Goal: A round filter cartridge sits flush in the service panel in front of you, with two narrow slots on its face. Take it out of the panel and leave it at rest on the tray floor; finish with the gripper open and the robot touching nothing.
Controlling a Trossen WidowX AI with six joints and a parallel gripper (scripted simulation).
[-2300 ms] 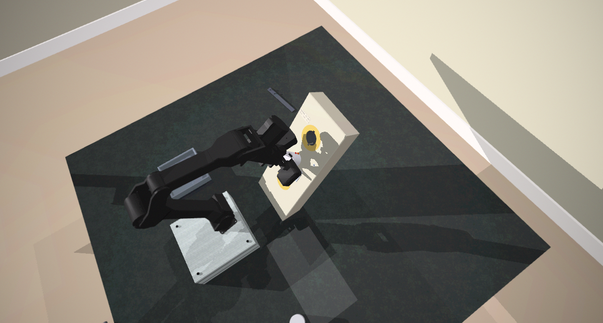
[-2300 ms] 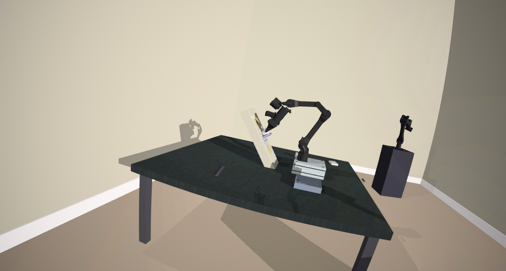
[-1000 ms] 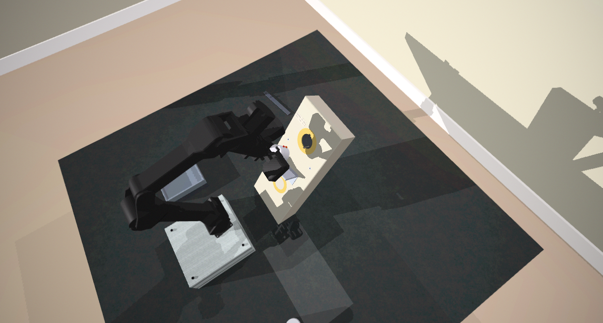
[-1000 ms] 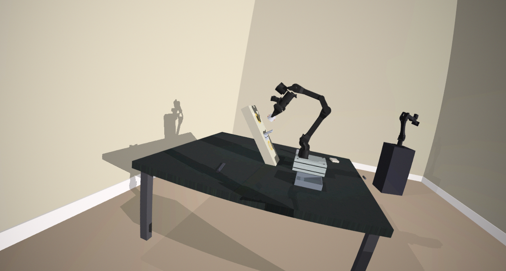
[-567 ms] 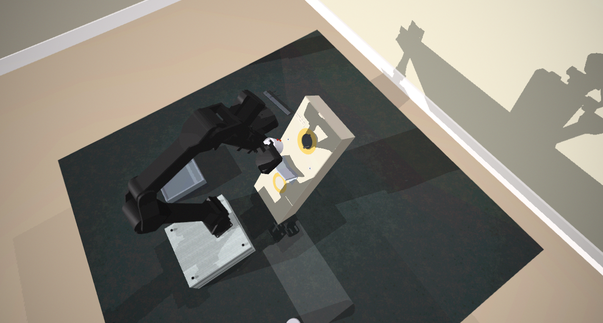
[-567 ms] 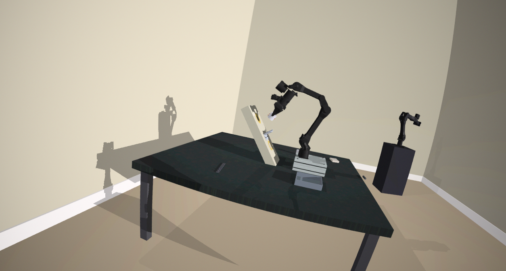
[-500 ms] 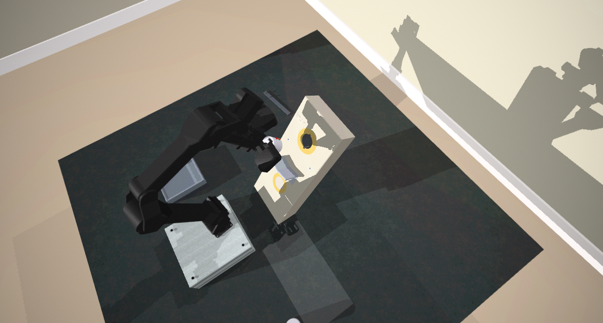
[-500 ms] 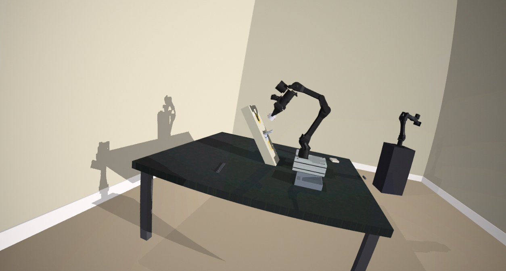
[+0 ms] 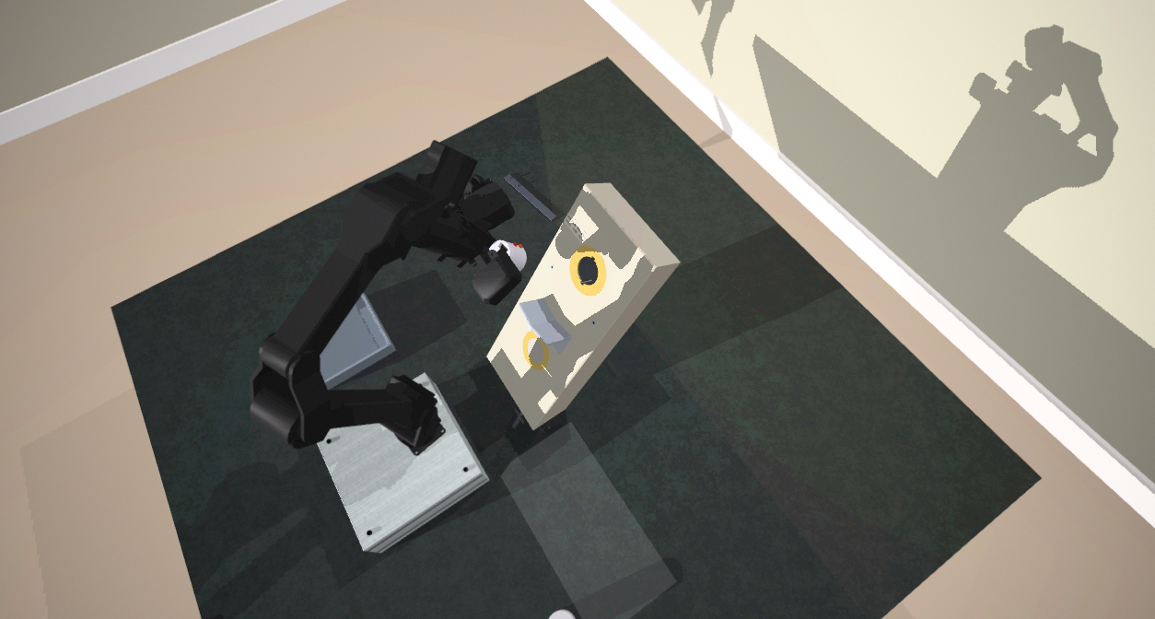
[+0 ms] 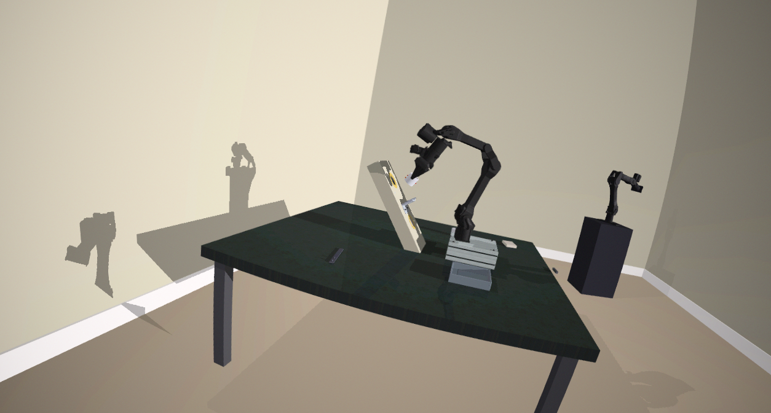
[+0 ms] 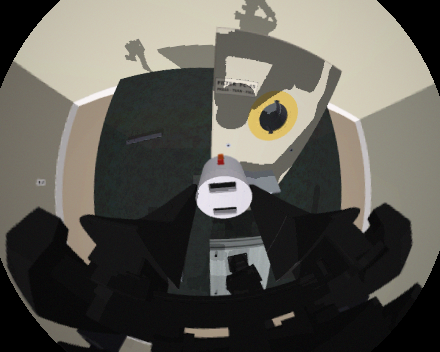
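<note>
The white filter cartridge point(image 9: 511, 253) point(image 10: 411, 180) point(image 11: 224, 199), with two dark slots on its face and a red mark on its side, is out of the panel. My gripper point(image 9: 501, 259) point(image 10: 414, 177) point(image 11: 223, 188) is shut on it and holds it in the air, in front of the tilted cream service panel point(image 9: 624, 285) point(image 10: 390, 208) point(image 11: 236, 134). The panel's upper socket point(image 9: 588, 271) point(image 11: 273, 118) is a dark empty hole inside a yellow ring. The blue-grey tray point(image 9: 363, 366) point(image 10: 470, 284) is on the table beside the arm's base, partly hidden by the arm in the top view.
A blue-grey ledge point(image 9: 541, 321) point(image 10: 409, 201) point(image 11: 267, 183) juts from the panel below the socket, near a lower yellow ring point(image 9: 527, 349). A dark bar point(image 9: 529, 197) point(image 10: 335, 255) point(image 11: 144, 138) lies on the table. The arm stands on a pale base block point(image 9: 403, 485) point(image 10: 470, 252).
</note>
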